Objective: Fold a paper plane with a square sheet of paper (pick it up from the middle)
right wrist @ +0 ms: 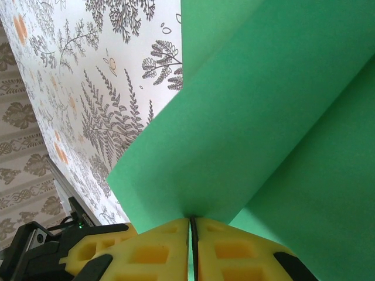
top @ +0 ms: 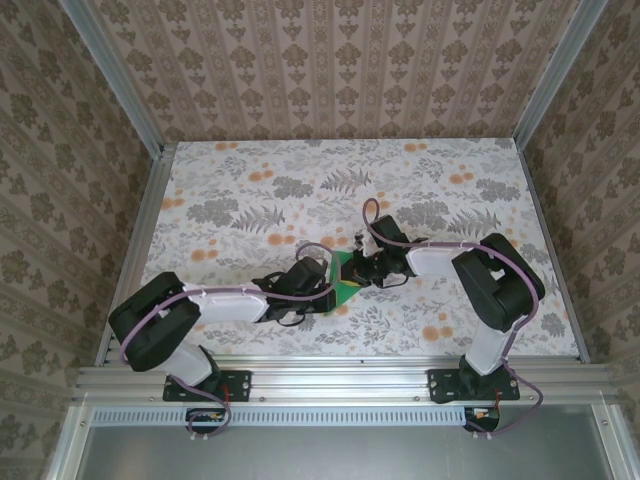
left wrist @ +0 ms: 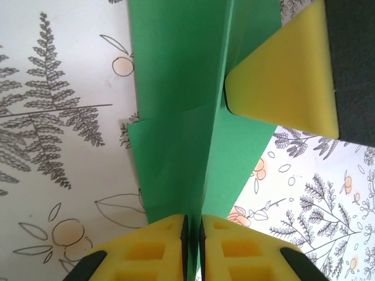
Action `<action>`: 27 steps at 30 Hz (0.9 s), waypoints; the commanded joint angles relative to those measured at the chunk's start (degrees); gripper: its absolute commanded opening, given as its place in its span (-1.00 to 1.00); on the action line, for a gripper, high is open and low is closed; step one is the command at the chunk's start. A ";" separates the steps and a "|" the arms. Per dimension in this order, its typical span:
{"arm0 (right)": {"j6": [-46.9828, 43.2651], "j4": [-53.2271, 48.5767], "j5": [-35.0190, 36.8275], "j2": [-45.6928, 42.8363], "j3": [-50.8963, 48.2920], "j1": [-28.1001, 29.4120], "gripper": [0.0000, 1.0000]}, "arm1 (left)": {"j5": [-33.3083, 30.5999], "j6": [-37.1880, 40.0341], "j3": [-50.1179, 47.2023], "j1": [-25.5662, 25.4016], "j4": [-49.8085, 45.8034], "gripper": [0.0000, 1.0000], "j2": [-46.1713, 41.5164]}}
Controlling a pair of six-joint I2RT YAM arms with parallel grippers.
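The square sheet of paper (top: 345,284) is bright green, folded and creased, and held just above the floral tabletop between both arms. In the left wrist view the paper (left wrist: 176,117) runs as a long folded strip with a centre crease. My left gripper (left wrist: 193,234) is shut on its near end, with the crease between the yellow pads. The right gripper's yellow fingertip (left wrist: 287,76) reaches over the paper's right part to the centre crease there. In the right wrist view a green flap (right wrist: 252,117) rises from my right gripper (right wrist: 192,234), which is shut on its fold. From above, the left gripper (top: 322,286) and right gripper (top: 362,268) nearly touch.
The table (top: 250,200) has a floral cover and is walled by patterned panels on three sides. An aluminium rail (top: 330,375) runs along the near edge by the arm bases. A metal post (top: 150,210) borders the left side.
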 commanded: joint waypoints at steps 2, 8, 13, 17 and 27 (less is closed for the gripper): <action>0.76 0.05 -1.17 1.60 2.03 0.54 -0.77 | -1.20 0.47 -0.47 -0.59 -2.47 -0.79 -1.37; 0.44 -1.09 -0.47 1.78 2.72 0.63 -0.77 | -1.17 0.12 -1.40 -0.40 -1.89 -1.00 -1.16; 0.31 -1.10 -0.54 -0.33 2.20 1.07 -0.75 | 1.85 -0.54 -3.90 1.65 1.72 -1.00 -0.78; 0.39 -1.10 -1.12 -1.37 2.54 2.44 -0.74 | 5.72 0.72 -4.37 3.34 3.77 -1.00 -0.02; 1.45 -0.63 -0.38 0.67 4.61 3.88 -0.71 | 9.53 2.21 -5.00 5.79 4.79 -1.00 0.41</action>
